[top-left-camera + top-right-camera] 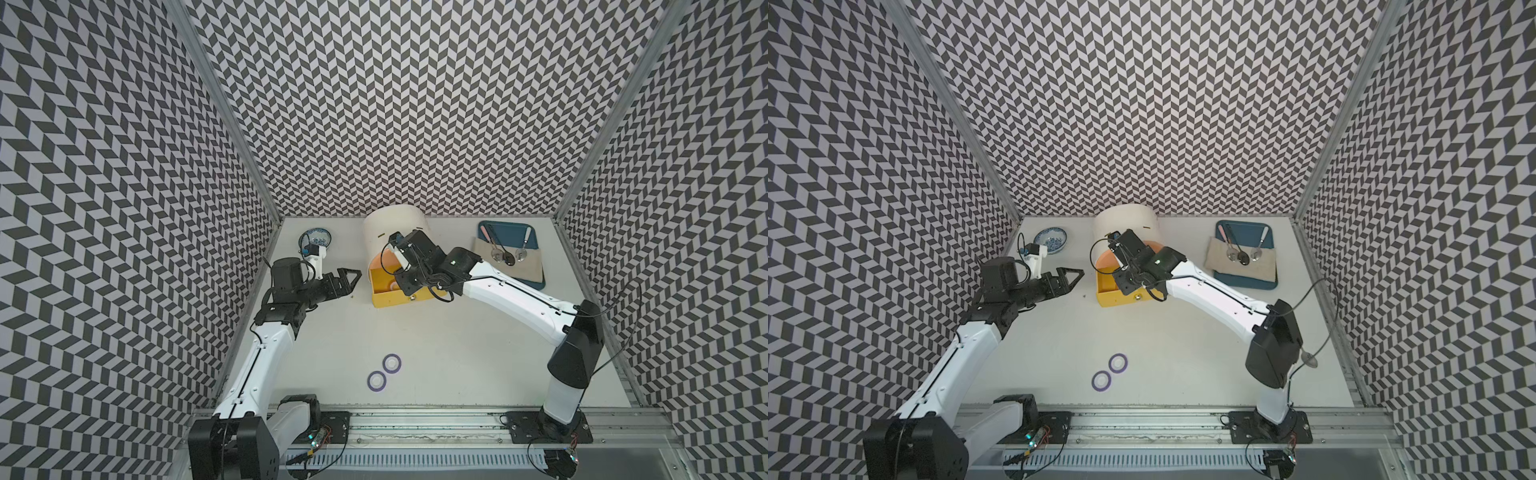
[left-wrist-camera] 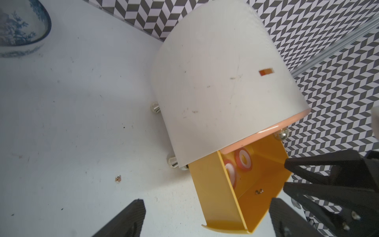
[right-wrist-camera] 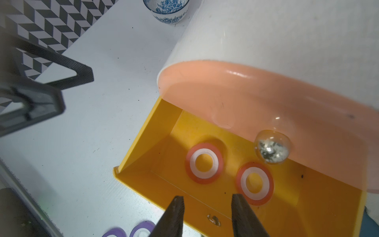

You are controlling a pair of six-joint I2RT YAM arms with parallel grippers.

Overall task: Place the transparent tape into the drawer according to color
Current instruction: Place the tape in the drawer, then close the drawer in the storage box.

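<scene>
The white arch-topped cabinet (image 1: 395, 226) stands at the back with its yellow drawer (image 3: 143, 133) pulled out under the shut peach-pink drawer front (image 3: 246, 96). Two orange tape rings (image 3: 204, 163) (image 3: 255, 183) lie flat on the yellow drawer's floor. My right gripper (image 3: 207, 198) hangs over that drawer's front part, open, nothing between its fingers. Two purple tape rings (image 1: 391, 363) (image 1: 376, 380) lie side by side on the table nearer the front. My left gripper (image 1: 353, 282) is open and empty, just left of the yellow drawer (image 1: 386, 297).
A blue-and-white bowl (image 1: 316, 239) sits at the back left, behind the left wrist. At the back right, a blue tray (image 1: 536, 282) holds a beige cloth and spoons. Patterned walls close in the table on three sides.
</scene>
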